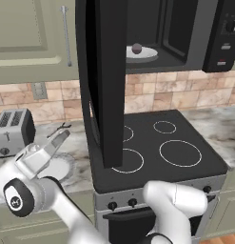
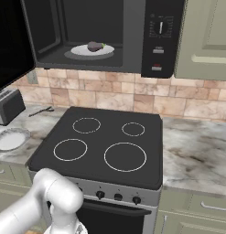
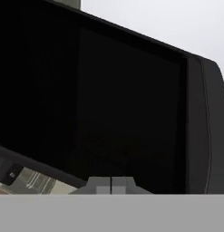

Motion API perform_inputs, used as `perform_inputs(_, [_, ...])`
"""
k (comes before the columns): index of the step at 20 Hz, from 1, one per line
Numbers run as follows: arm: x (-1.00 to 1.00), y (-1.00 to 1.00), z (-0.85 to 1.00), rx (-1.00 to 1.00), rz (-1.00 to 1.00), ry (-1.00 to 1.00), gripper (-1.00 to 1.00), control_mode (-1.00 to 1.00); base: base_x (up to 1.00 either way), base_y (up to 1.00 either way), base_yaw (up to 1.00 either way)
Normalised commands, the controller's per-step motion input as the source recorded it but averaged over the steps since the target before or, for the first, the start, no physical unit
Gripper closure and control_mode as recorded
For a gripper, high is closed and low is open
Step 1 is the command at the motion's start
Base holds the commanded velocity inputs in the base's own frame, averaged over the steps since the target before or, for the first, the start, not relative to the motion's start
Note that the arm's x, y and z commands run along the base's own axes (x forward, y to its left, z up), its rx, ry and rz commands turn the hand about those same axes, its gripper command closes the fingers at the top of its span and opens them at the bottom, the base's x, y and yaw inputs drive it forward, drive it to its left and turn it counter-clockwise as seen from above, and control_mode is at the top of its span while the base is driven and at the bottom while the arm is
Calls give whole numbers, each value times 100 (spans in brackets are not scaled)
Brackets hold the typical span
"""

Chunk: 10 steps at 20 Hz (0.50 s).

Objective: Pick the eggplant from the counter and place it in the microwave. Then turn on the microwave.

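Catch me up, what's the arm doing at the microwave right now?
The eggplant already sits on a white plate inside the microwave, whose door hangs wide open over the stovetop. The arm is off to the left of the door above the counter, with its pincer shut and empty, pointing at the door's outer face. My guess is it will push the door closed next; the control panel looks untouched.

Glossy white rounded arm (image 1: 176, 200) segments, dark joint cap, seemingly grey gripper (image 1: 62, 139).
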Motion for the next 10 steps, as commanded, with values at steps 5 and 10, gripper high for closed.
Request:
perform_inputs(5, [-28,-20,4,0,-11,3,100,-100,0,0,0])
perform_inputs(10, [-3,-12,27,0,-7,6,100,-100,0,0,0])
